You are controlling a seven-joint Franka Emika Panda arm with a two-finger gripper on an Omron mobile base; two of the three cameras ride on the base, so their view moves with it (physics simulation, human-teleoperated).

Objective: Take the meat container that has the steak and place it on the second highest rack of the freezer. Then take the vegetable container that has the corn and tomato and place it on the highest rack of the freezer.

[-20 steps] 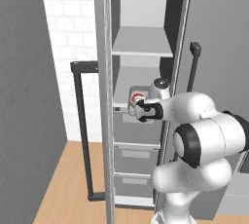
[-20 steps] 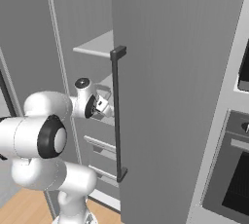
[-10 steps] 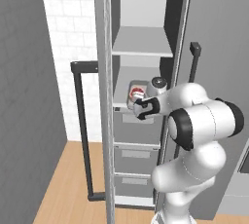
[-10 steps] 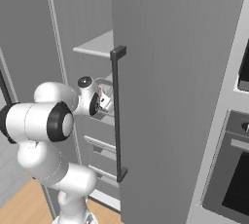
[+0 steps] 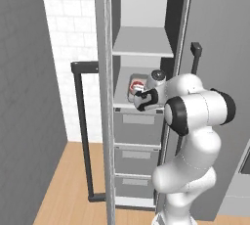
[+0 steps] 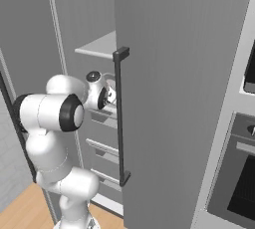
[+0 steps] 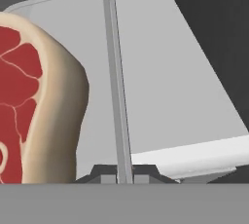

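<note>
1. Freezer (image 5: pixel 141 97), door standing open: serving as the landmark for all positions below; first half of the task judged nearly complete, second half untouched.
2. Highest rack (image 5: pixel 142 43), upper shelf inside the freezer: lying bare, awaiting the corn-and-tomato container.
3. Second highest rack (image 5: pixel 122 94), just above the freezer's drawers: carrying the meat container (image 5: pixel 137 87).
4. Meat container, resting on or just over that rack: presenting its wall edge-on in the hand view.
5. Steak (image 7: pixel 29 101), lying inside the container.
6. Gripper (image 5: pixel 141 98), at the front of the freezer's second shelf: pinching the container's thin wall between nearly closed jaws; releasing remaining.
</note>
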